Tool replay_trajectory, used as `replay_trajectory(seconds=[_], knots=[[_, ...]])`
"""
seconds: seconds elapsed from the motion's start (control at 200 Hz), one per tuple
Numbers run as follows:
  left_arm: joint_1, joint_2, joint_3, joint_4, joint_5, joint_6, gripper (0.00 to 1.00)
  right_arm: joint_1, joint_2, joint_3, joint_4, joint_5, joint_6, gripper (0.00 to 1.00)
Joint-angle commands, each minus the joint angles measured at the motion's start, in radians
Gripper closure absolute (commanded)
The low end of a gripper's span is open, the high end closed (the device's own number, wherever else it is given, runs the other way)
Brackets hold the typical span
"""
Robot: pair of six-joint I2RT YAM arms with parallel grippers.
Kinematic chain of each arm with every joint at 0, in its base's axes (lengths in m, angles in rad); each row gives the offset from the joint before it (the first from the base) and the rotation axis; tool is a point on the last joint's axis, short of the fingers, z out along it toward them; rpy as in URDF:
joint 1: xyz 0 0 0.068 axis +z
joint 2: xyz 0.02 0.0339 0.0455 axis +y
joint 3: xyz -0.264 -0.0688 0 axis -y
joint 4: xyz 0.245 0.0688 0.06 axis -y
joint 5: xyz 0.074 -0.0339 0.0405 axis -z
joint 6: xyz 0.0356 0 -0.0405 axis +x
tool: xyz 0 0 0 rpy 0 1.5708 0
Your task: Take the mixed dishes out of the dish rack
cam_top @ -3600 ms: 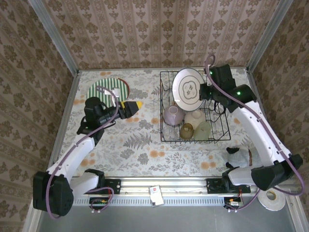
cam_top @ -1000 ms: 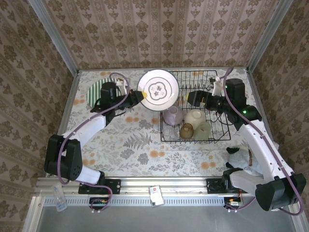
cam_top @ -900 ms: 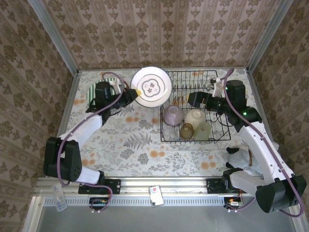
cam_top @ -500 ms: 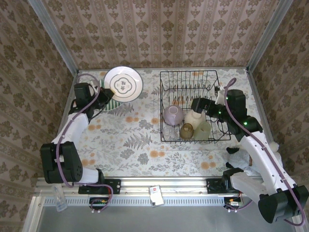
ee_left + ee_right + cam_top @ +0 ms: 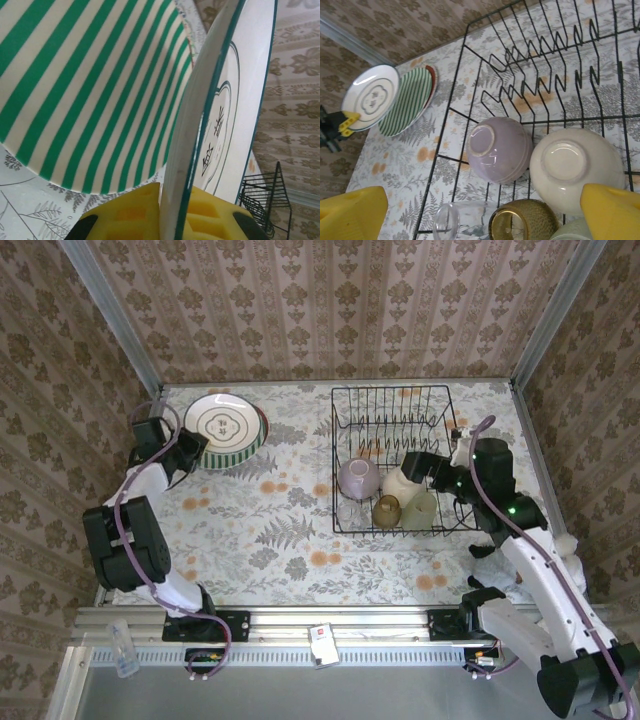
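Cream plate (image 5: 222,423) pinched by left fingers (image 5: 131,216) over striped plate (image 5: 90,90); right fingers (image 5: 351,216) wide, empty.

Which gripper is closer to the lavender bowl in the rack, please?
Right. The right gripper hangs open over the dish rack, beside the lavender bowl. The left gripper is far off, shut on the cream plate over the striped plate.

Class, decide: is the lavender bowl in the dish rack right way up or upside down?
Upside down: the lavender bowl shows its foot ring facing upward in the dish rack, hollow hidden.
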Motion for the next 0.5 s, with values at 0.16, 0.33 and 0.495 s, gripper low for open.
replay_trajectory(seconds=[0.16, 0.33, 0.495], knots=[[0.010, 0.105, 0.093, 0.066, -0.012, -0.020, 1.00, 0.005, -0.040, -0.003, 0.001, -0.088, -0.042, 0.00], [0.014, 0.175, 0.117, 0.122, -0.007, -0.049, 1.00, 0.005, -0.066, -0.011, -0.023, -0.093, -0.045, 0.00], [0.015, 0.232, 0.153, 0.128, -0.017, -0.057, 1.00, 0.004, -0.079, -0.006, -0.042, -0.097, -0.050, 0.00]])
